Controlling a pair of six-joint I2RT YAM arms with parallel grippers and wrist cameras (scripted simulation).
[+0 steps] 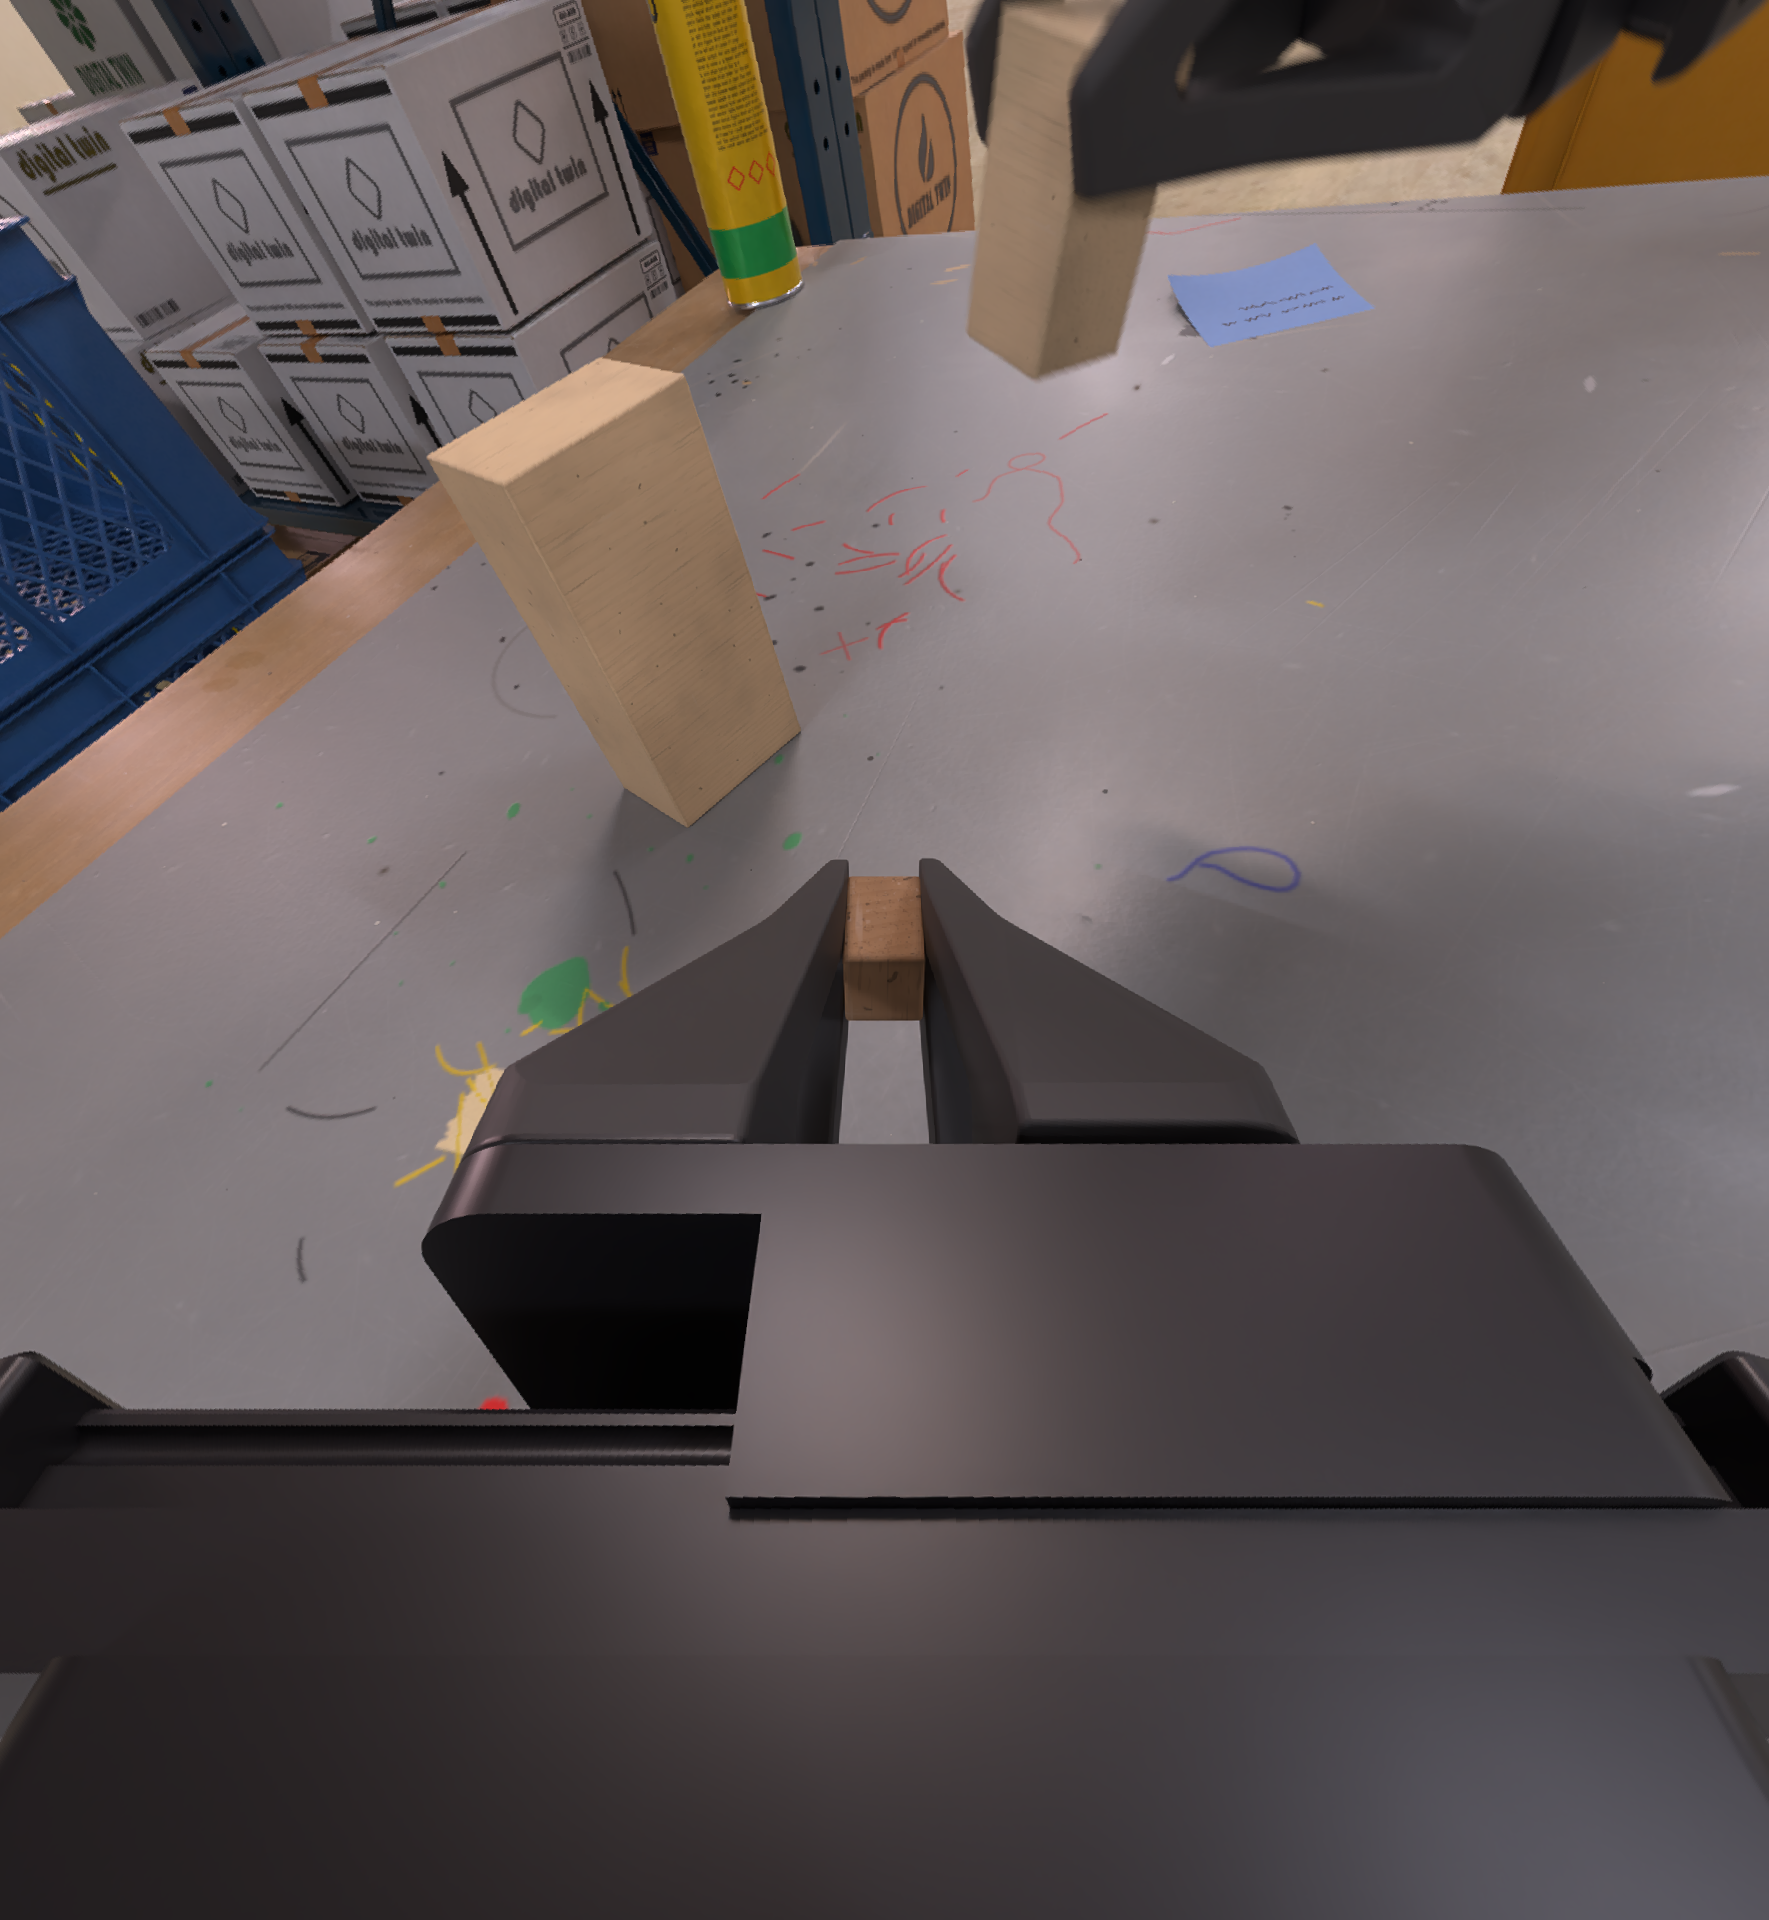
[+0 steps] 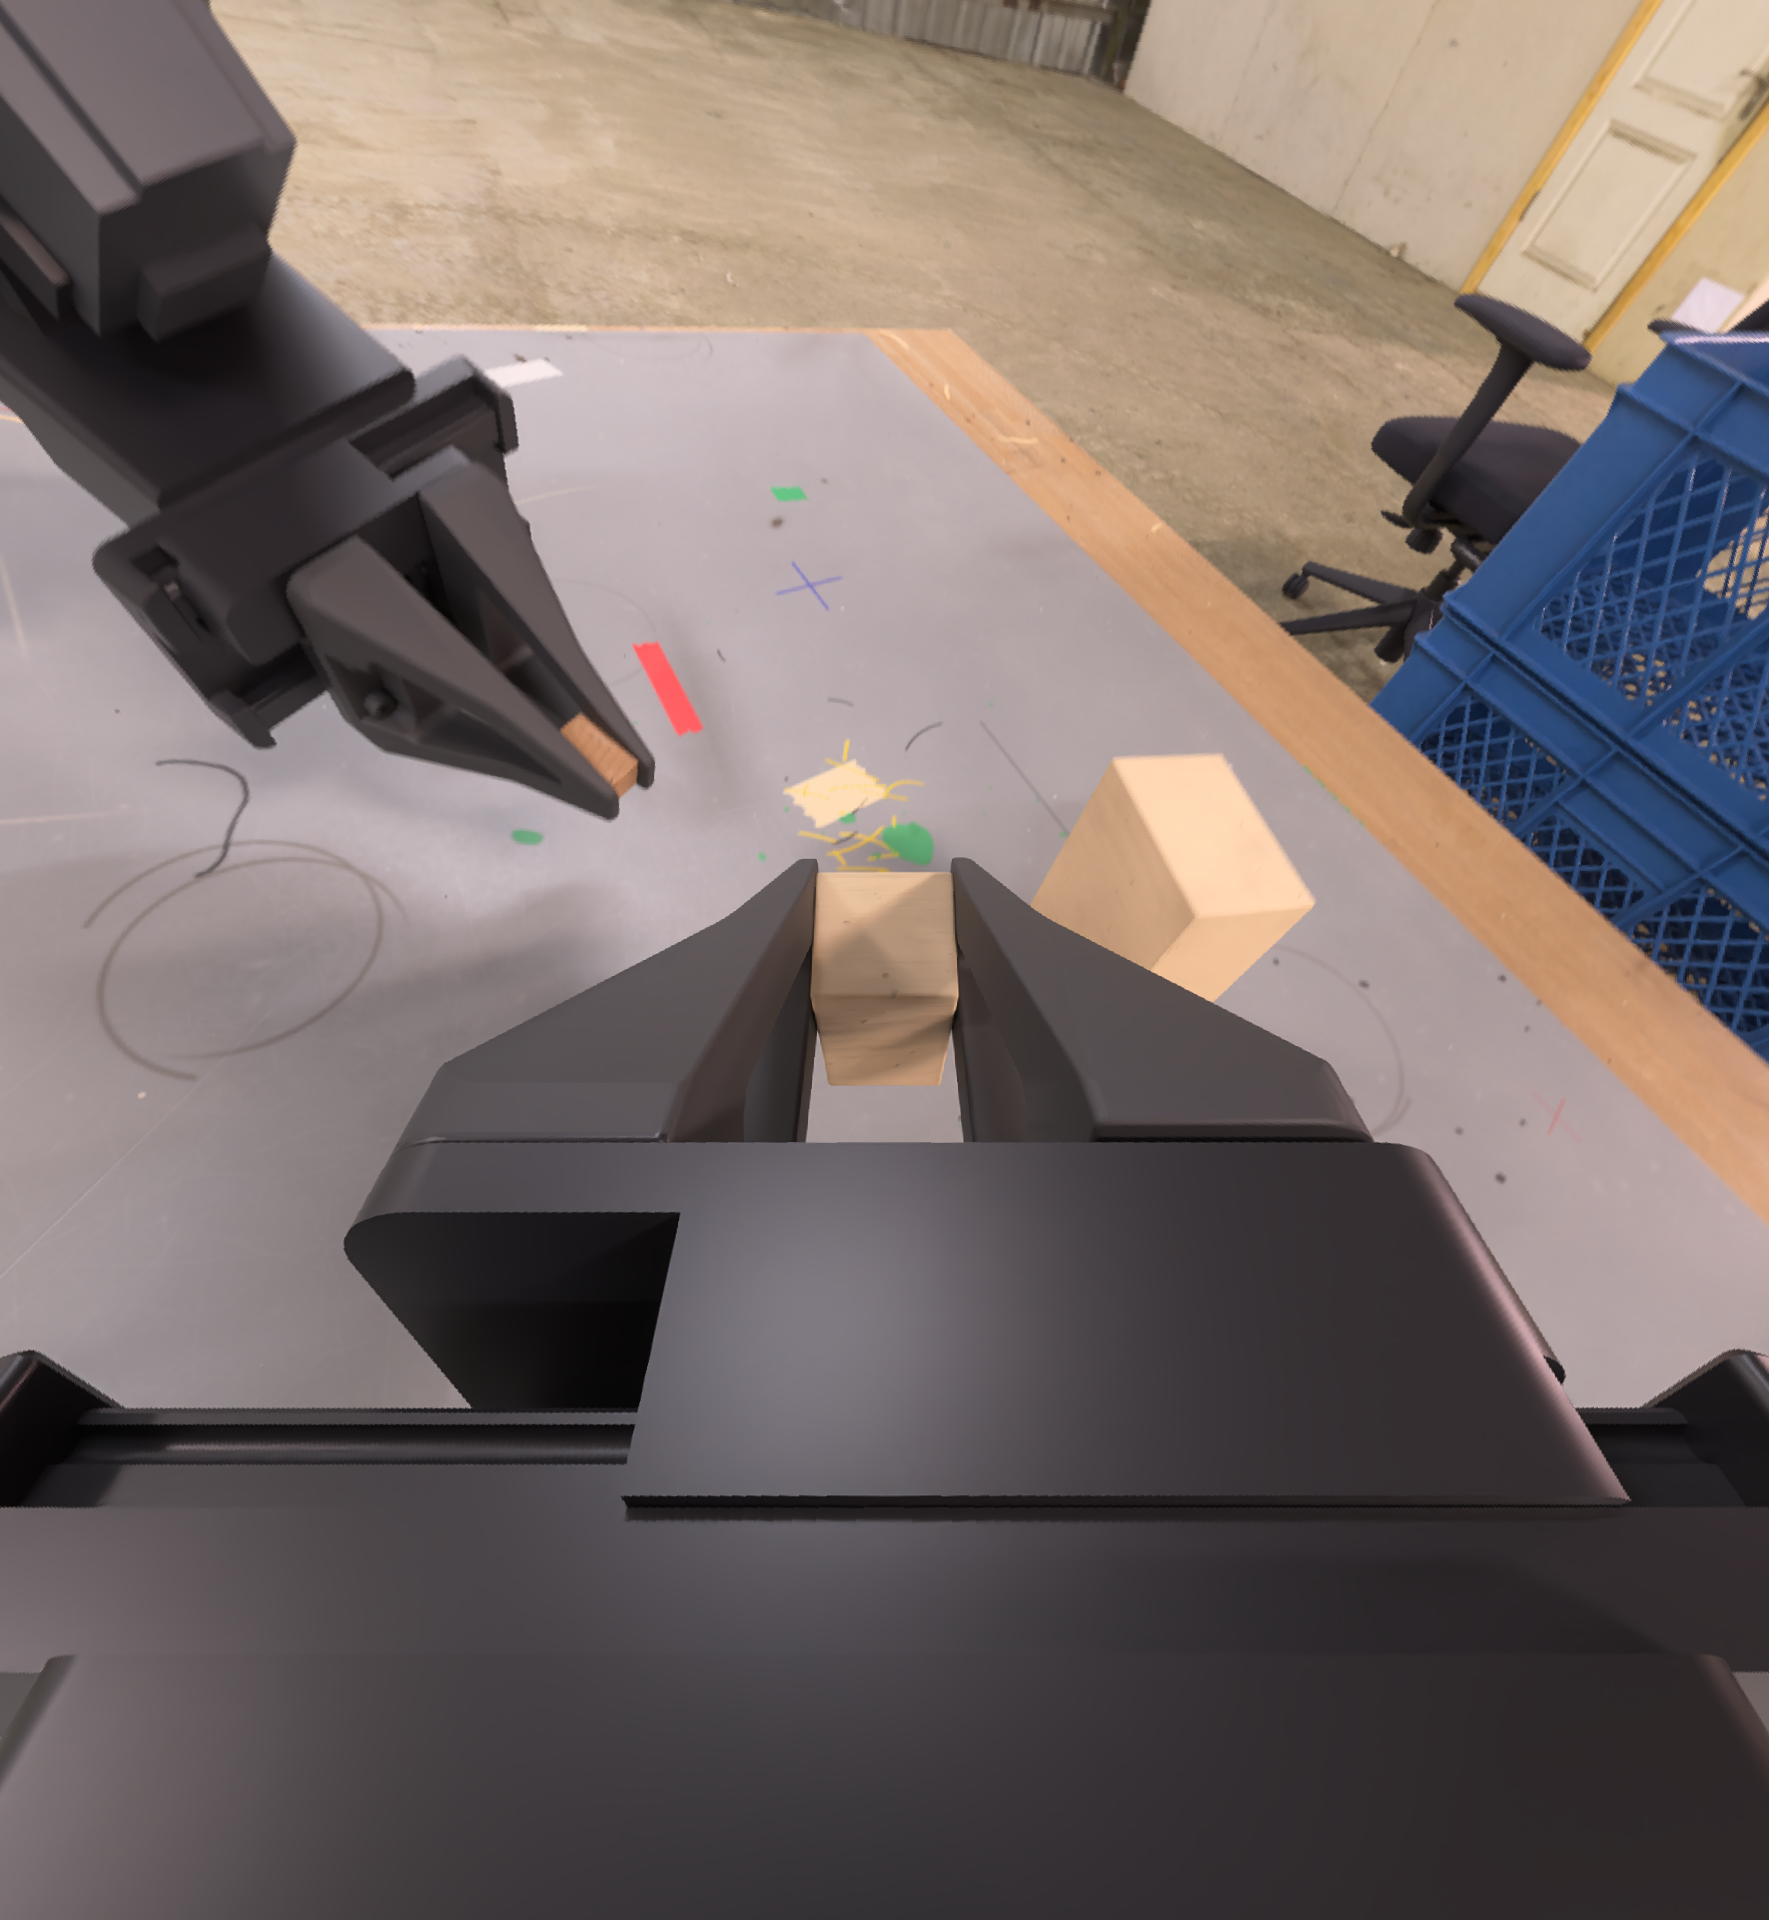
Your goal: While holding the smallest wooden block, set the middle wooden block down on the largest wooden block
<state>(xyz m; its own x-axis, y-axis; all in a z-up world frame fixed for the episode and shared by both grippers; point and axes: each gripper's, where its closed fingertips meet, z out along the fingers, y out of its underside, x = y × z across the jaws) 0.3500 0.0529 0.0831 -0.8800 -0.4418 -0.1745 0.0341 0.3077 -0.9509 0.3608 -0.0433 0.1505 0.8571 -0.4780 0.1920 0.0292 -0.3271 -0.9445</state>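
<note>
Grey and scribbled with paint marks, the table (image 1: pixel 1379 675) is under both my arms. My left gripper (image 1: pixel 883 935) has its jaws squeezed tight on the small brown wooden block (image 1: pixel 883 961). My right gripper (image 2: pixel 885 935) is clamped on the middle pale wooden block (image 2: pixel 885 977), up in the air. I see the big pale wooden block (image 2: pixel 1186 868) standing on the table, just beside my right gripper, near the blue plastic crates (image 2: pixel 1690 644)

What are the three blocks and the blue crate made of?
All three blocks look like bare, matte wood with faint grain lines: the smallest block darker brown, the middle block and largest block pale. The blue crate looks like moulded plastic, judging by its even colour and lattice walls.
</note>
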